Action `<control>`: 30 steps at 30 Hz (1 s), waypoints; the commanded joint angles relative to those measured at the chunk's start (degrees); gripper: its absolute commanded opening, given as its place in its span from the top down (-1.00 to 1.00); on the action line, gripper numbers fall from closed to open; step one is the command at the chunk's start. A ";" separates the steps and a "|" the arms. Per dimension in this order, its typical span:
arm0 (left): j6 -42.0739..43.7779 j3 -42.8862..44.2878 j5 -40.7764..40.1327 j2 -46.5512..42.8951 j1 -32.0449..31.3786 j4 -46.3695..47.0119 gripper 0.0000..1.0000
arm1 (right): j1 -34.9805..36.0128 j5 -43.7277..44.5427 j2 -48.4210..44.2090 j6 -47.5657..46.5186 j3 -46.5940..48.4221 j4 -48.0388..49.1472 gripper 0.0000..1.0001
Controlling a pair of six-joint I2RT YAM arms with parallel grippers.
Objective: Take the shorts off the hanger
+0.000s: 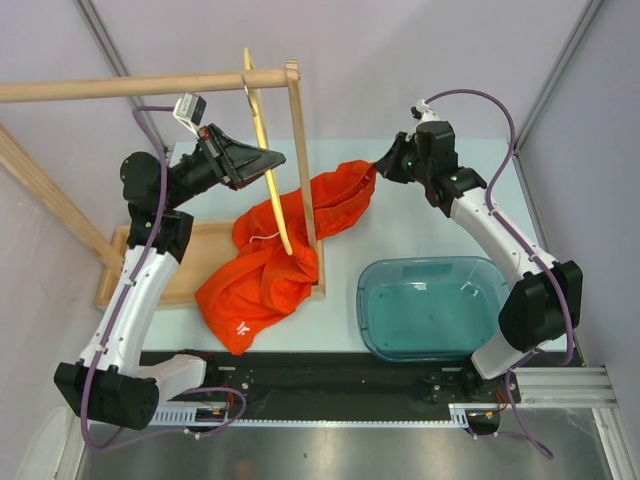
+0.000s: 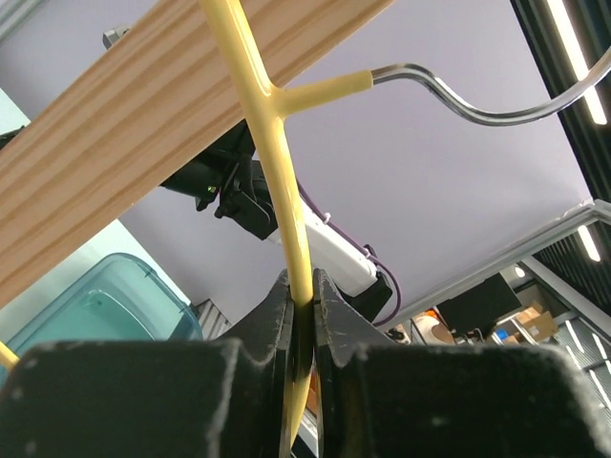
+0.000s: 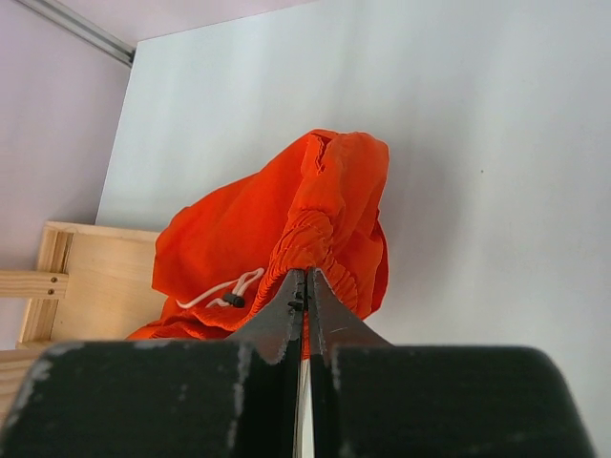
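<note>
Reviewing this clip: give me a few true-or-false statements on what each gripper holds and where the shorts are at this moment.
1. The left gripper has its jaws shut on the yellow hanger. True.
2. The right gripper is open above the teal tub. False: its jaws are shut on the orange shorts, away from the tub.
3. The shorts lie inside the tub. False: the tub holds nothing; the shorts drape across the rack's wooden base and the table.
4. A white drawstring shows on the shorts. True.
</note>
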 commanded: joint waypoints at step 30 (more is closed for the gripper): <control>-24.18 1.00 -13.64 -2.94 -0.72 -1.40 0.99 | -0.14 0.19 -4.67 -0.35 0.35 1.33 1.00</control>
